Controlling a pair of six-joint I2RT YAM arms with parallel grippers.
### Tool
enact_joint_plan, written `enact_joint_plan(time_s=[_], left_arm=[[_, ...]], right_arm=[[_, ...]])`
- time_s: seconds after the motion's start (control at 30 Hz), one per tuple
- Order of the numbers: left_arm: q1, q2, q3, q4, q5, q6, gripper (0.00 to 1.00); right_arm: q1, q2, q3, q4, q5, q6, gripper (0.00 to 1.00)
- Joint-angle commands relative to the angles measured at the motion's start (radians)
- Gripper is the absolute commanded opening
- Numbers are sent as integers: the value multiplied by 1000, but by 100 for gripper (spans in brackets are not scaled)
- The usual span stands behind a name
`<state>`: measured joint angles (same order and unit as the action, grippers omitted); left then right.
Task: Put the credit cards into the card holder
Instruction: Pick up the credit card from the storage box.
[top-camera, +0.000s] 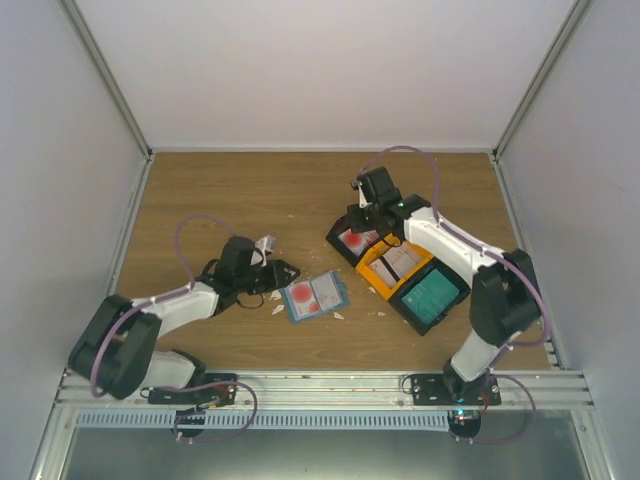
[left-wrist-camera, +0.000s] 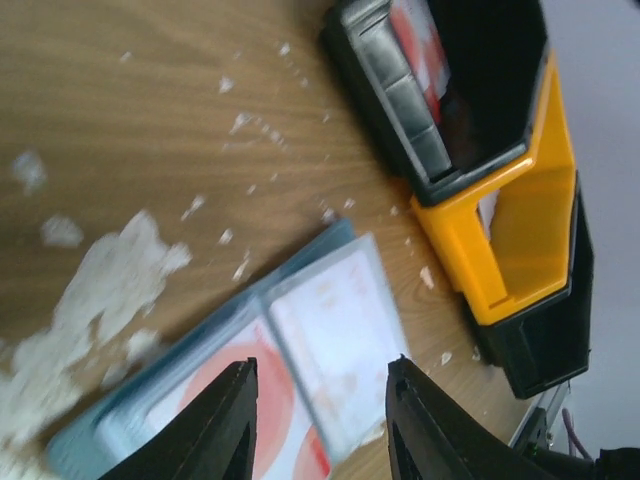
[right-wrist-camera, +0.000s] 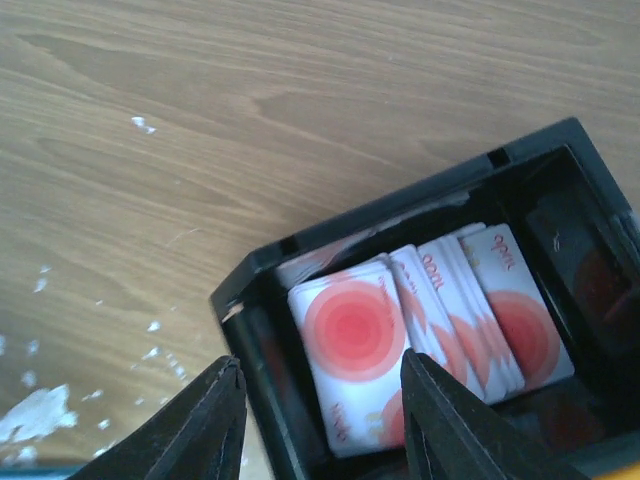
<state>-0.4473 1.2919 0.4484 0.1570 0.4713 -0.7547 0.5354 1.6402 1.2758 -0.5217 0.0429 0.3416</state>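
Three trays sit in a diagonal row on the worktop (top-camera: 250, 190) in the top view: a black tray (top-camera: 335, 240) with red-and-white credit cards (top-camera: 355, 240), an orange tray (top-camera: 368, 272) with whitish cards (top-camera: 400, 262), and a second black tray (top-camera: 405, 303) with teal cards (top-camera: 432, 293). One card holder (top-camera: 338, 300) lies open left of them, its long axis roughly left-right, just beside the left claw (top-camera: 278, 270). From the left wrist, that claw hovers released over the holder, with white scraps (left-wrist-camera: 110, 280) beside it. From the right wrist, the right claw (right-wrist-camera: 320, 362) hangs released above several fanned red-and-white cards, long axes parallel; I cannot tell their count.
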Motion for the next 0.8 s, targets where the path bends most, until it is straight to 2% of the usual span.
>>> enact_joint_plan(time_s=[0.0, 0.13, 0.23, 0.63, 0.77], left_arm=[[-20, 115, 117, 176, 31, -47, 40], [-37, 242, 219, 178, 44, -60, 43], [-53, 327, 273, 191, 43, -89, 42], [-89, 598, 494, 142, 73, -126, 37], [-93, 648, 534, 133, 78, -124, 36]], right_arm=[[-37, 140, 88, -50, -11, -87, 44], [-40, 230, 158, -66, -39, -135, 34], [-41, 280, 198, -81, -19, -149, 33], [-61, 384, 238, -99, -34, -166, 44], [-61, 420, 251, -121, 6, -171, 46]])
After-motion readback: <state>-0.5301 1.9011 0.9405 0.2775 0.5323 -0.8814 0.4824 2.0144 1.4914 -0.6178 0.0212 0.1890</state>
